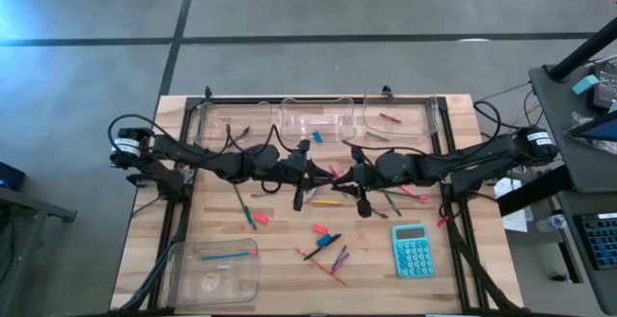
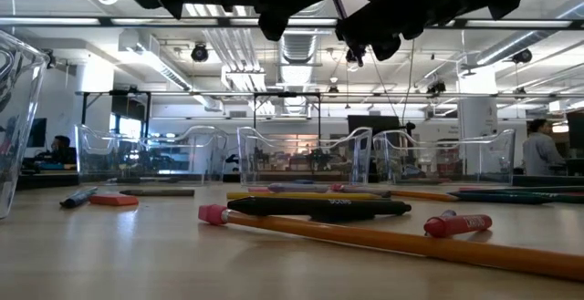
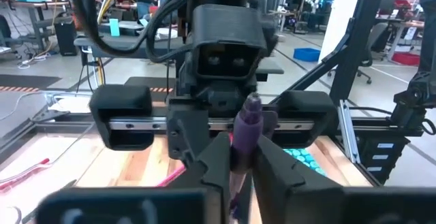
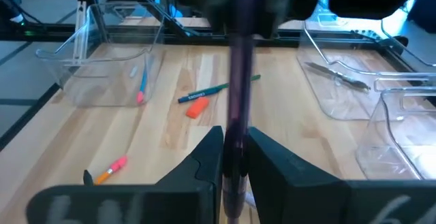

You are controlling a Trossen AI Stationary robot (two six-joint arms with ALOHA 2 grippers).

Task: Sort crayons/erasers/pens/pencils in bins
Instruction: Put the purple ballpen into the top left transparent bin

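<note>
Both arms meet over the middle of the table (image 1: pixel 222 230), their wrists facing each other. Between them a dark purple pen (image 4: pixel 238 94) is held at both ends: the right tool (image 4: pixel 235 152) is clenched on one end of it, and the left tool (image 3: pixel 242 159) is clenched on the other end, the pen's tip showing between the left fingers (image 3: pixel 214 163) with the right arm's wrist just behind it. In the high view the 2 tools sit close together above the scattered sticks, the left tool (image 1: pixel 307 168) a little toward the row of bins and the right tool (image 1: pixel 355 177) just beside it.

3 clear bins stand in a row along the far edge of the table: the left-hand one (image 1: pixel 231 124) holds a dark stick, the middle one (image 1: pixel 316 117) holds a blue eraser, and the right-hand one (image 1: pixel 400 115) holds a red crayon (image 1: pixel 389 118). A 4th bin (image 1: pixel 214 269) sits at the near left corner with a blue pencil (image 1: pixel 229 255) inside.

Loose on the table lie a green pencil (image 1: pixel 243 206), pink erasers (image 1: pixel 260 219), a blue eraser (image 1: pixel 334 239) and several more sticks near a teal calculator (image 1: pixel 412 250). In the low view a black pen (image 2: pixel 319 207), an orange pencil (image 2: pixel 392 238) and a red crayon (image 2: pixel 456 223) lie nearest
</note>
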